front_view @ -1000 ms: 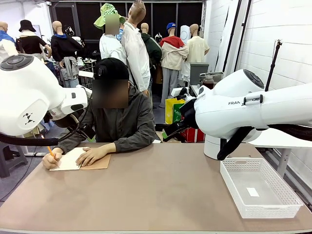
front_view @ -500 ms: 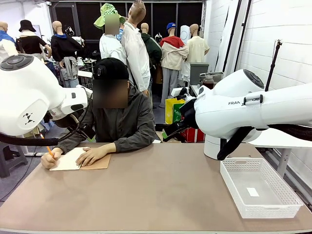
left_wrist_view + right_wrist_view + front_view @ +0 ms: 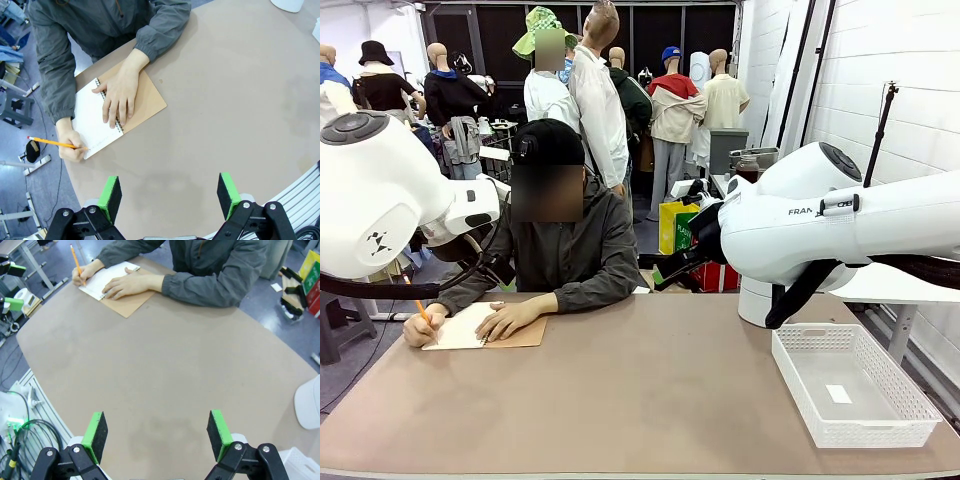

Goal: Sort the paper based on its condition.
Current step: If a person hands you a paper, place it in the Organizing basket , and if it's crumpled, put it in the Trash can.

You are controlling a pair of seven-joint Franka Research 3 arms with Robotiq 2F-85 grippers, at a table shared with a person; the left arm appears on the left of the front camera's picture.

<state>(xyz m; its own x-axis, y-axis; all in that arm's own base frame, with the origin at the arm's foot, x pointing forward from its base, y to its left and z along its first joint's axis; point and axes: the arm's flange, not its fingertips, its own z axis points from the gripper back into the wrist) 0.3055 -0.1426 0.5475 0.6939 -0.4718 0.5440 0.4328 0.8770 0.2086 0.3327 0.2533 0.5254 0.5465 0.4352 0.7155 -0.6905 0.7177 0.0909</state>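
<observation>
The paper to sort is in view. A person at the far side writes with an orange pencil (image 3: 50,142) on the white page of a tan-covered spiral notebook (image 3: 460,328) (image 3: 147,97) (image 3: 130,302), their other hand (image 3: 120,92) flat on it. My left gripper (image 3: 170,197) hangs open high above the bare table, nearer me than the notebook, nothing between its green pads. My right gripper (image 3: 157,435) is open too, high over the table's middle, holding nothing.
A white mesh basket (image 3: 790,365) stands at the table's right, holding only a small label. The tan tabletop (image 3: 640,400) is bare between notebook and basket. Both arm bodies (image 3: 380,200) (image 3: 820,220) sit raised at the sides.
The person's writing hand has shifted slightly on the page. Both arms and grippers have stayed still.
</observation>
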